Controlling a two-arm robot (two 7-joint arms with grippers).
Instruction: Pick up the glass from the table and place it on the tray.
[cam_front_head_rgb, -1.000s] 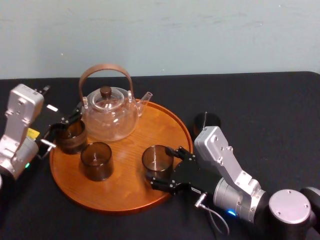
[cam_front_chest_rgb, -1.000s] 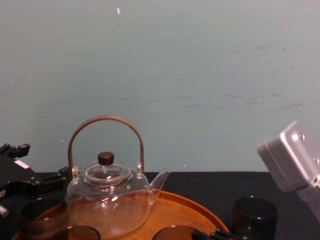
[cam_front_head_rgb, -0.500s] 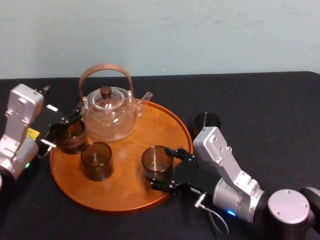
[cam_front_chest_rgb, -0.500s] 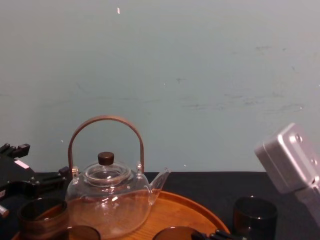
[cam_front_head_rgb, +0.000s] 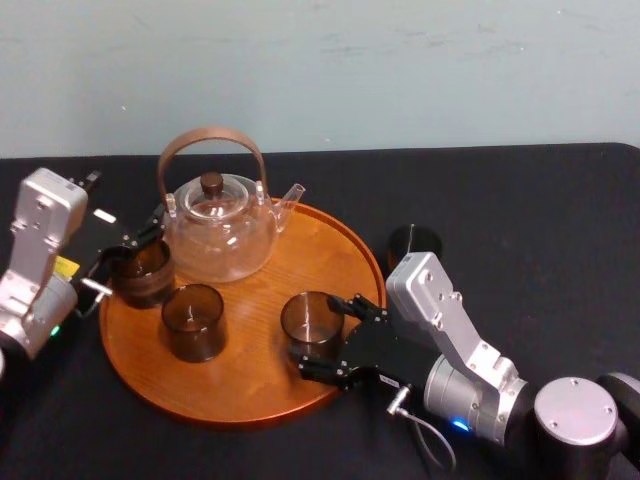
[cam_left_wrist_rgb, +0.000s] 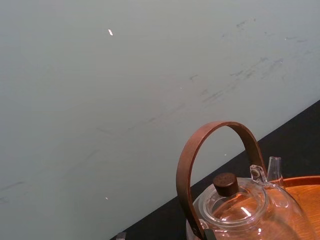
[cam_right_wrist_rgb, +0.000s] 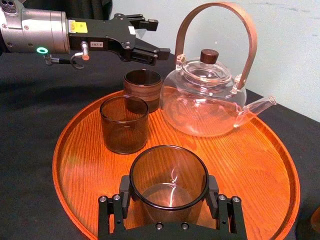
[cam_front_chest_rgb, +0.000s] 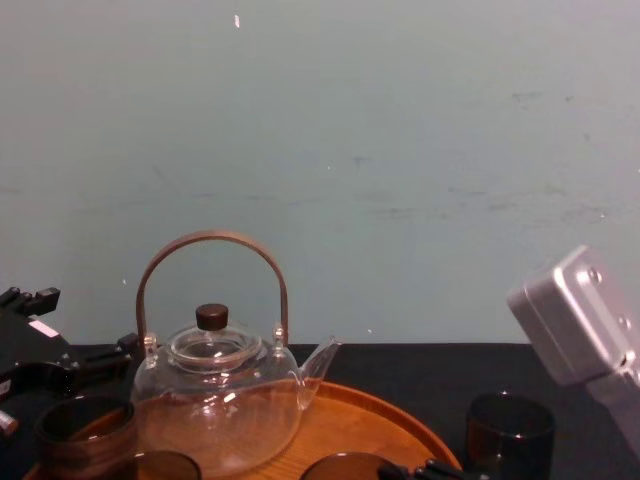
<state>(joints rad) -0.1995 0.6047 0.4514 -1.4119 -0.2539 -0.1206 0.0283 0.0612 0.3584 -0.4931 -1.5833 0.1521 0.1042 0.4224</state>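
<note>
My right gripper (cam_front_head_rgb: 318, 333) is shut on a dark smoky glass (cam_front_head_rgb: 310, 322), one finger on each side of it. The right wrist view shows the glass (cam_right_wrist_rgb: 169, 182) upright between the black pads (cam_right_wrist_rgb: 125, 192), over the front right of the round orange-brown tray (cam_front_head_rgb: 260, 380). I cannot tell whether its base touches the wood. The tray lies on the black table (cam_front_head_rgb: 520, 200). My left gripper (cam_front_head_rgb: 135, 250) stands open at the tray's far left edge, just behind a brown cup (cam_front_head_rgb: 143, 272).
A clear glass teapot (cam_front_head_rgb: 220, 225) with a wooden hoop handle stands at the back of the tray. A second dark glass (cam_front_head_rgb: 193, 320) sits on the tray's left. Another dark glass (cam_front_head_rgb: 413, 243) stands on the cloth beside the tray's right rim, behind my right arm.
My right gripper has shifted slightly left with the glass, a little farther in over the tray. The left arm has not moved.
</note>
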